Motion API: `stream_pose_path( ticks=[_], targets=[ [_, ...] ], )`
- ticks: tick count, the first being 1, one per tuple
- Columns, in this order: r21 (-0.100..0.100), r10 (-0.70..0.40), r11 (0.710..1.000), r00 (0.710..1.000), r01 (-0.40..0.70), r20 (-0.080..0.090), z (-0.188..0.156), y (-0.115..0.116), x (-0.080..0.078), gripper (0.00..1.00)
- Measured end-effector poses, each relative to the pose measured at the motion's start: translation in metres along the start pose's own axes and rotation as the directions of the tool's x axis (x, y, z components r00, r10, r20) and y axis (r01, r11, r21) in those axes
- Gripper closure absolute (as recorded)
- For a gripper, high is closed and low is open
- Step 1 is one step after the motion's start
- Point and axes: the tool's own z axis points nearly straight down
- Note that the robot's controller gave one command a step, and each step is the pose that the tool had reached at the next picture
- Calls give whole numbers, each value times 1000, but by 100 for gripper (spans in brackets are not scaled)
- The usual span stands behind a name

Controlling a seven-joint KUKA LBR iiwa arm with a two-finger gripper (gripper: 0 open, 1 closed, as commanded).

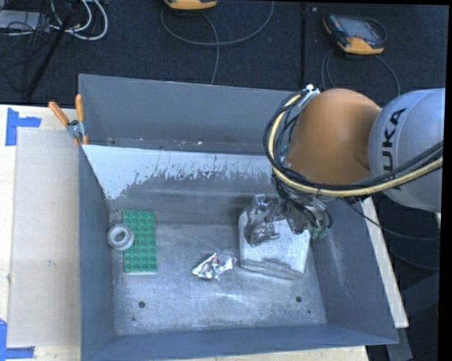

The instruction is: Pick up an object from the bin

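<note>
My gripper (264, 223) hangs low in the right half of the bin, below the orange wrist cover. It is over the upper left part of a pale grey speckled block (281, 253) that lies flat on the bin floor. I cannot tell whether it touches the block. A crumpled piece of silver foil (213, 267) lies just left of the block's lower corner, apart from the gripper.
A green studded building plate (140, 242) lies on the left of the floor. A small grey tape roll (120, 237) rests against its left edge. The arm and its cables cover the bin's upper right corner.
</note>
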Motion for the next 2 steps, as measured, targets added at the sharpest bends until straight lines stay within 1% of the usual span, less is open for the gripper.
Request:
stream_pose_path(
  ticks=[1,2],
  targets=[
    [-1,0,1000,1000,0,-9,5,0,2,0],
    [-2,-29,1000,1000,29,-7,129,59,-18,0]
  ],
)
